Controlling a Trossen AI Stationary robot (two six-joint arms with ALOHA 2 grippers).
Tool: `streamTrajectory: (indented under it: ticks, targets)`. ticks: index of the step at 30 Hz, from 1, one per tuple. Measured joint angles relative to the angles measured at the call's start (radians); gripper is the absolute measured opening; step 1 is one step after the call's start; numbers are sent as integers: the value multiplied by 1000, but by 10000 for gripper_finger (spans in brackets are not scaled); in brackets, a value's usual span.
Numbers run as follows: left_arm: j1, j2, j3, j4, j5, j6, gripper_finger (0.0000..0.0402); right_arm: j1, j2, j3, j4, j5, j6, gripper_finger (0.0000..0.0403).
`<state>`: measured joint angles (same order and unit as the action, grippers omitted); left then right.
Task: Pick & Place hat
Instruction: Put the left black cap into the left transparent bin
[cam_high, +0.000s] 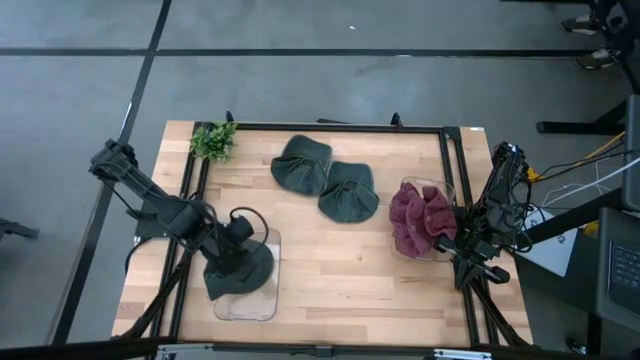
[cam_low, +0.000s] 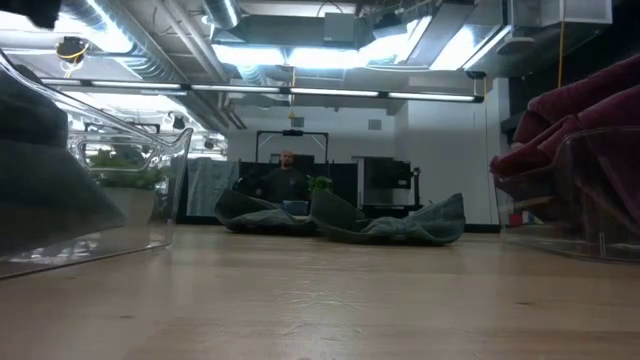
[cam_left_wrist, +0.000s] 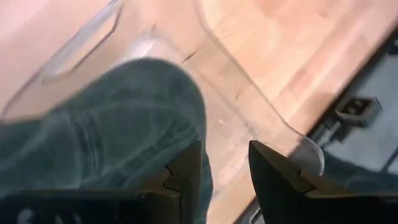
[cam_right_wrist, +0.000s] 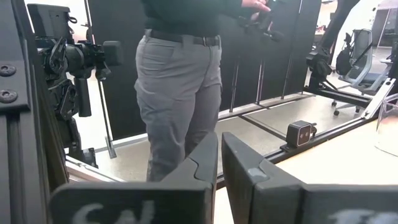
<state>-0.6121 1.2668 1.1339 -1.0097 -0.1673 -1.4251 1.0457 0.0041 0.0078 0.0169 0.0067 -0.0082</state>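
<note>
Left gripper (cam_left_wrist: 224, 177): positioned over the near-left clear bin (cam_high: 270, 300), fingers parted by a narrow gap with nothing between them; a dark green hat (cam_left_wrist: 106, 137) is seen just beside one finger, lying in that bin.
Hat in bin: the dark green hat (cam_high: 240, 272) is draped inside the clear bin, partly covered by the left arm in the high view.
Hats on table: two more dark green hats (cam_high: 302, 164) (cam_high: 348, 190) are laid touching each other near the middle far side of the table (cam_high: 350, 270); both are also seen in the low view (cam_low: 390, 225).
Right bin: a clear bin (cam_high: 445, 188) at the right edge is filled with maroon hats (cam_high: 420, 220).
Right gripper (cam_right_wrist: 219, 158): parked at the right table edge beside the maroon hats, fingers nearly closed, nothing held.
Plant (cam_high: 214, 140): placed at the far-left corner.
Person (cam_right_wrist: 180, 81): seen standing beyond the table in the right wrist view.
</note>
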Motion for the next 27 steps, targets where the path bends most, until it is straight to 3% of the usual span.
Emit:
streamTrajectory:
  ticks: [5,8,14,19,22,27]
  targets:
    - [0,-38,0,15,-36,224,123,0,0,0,0,0,0,24]
    - [0,-47,0,11,-8,347,124,0,0,0,0,0,0,24]
    - [-31,-48,0,4,264,410,122,0,0,0,0,0,0,24]
    - [-139,-48,0,38,433,290,114,0,0,0,0,0,0,24]
    - [-218,-38,0,136,404,238,109,0,0,0,0,0,0,24]
    - [-337,20,0,274,225,327,103,0,0,0,0,0,0,24]
